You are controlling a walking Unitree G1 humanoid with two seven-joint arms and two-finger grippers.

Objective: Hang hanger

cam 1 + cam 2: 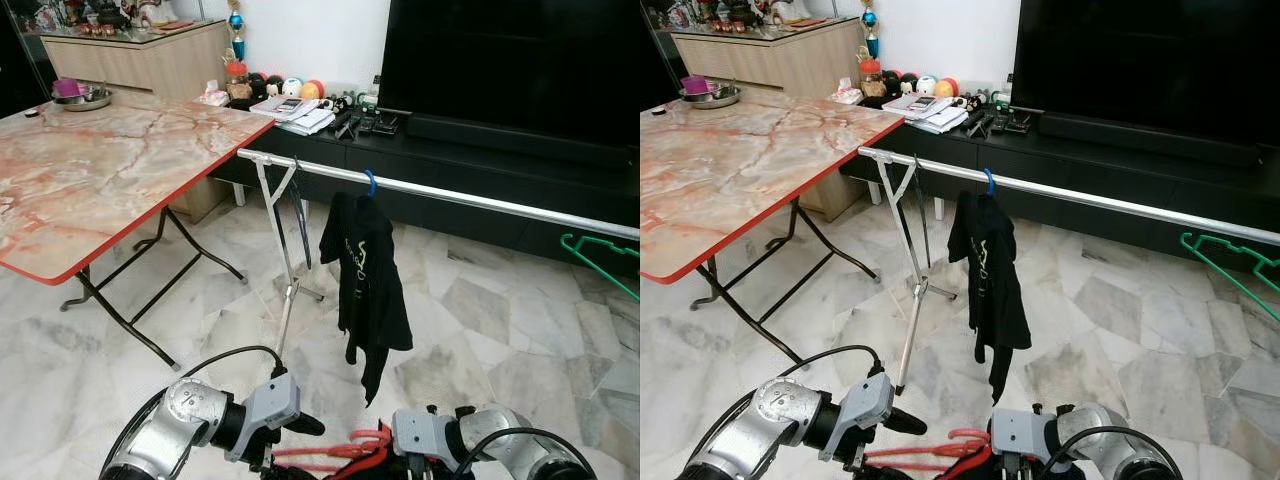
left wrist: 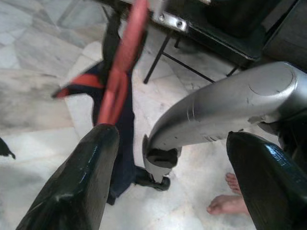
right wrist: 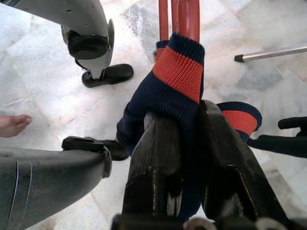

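Nearest the head camera, at six o'clock, the right pincer [image 3: 184,158] is pressed onto a navy garment with orange ribbed bands [image 3: 177,76] that is draped on a red hanger [image 1: 345,450]. The left pincer [image 2: 168,187] hangs beside it at seven o'clock with its fingers spread, holding nothing.

Grey-veined white marble floor [image 1: 480,330] spreads under everything. A silver clothes rail [image 1: 470,197] crosses the middle of the room from eleven toward three o'clock, carrying a black T-shirt on a blue hook and, far out at three o'clock, a green hanger [image 1: 600,255]. At ten o'clock stands a folding table [image 1: 110,170] with a pink marbled top and red edge. Behind the rail, at twelve to one o'clock, a low black TV cabinet [image 1: 480,165] holds a large dark screen. A person's bare foot [image 2: 230,201] rests on the floor near the robot's legs.
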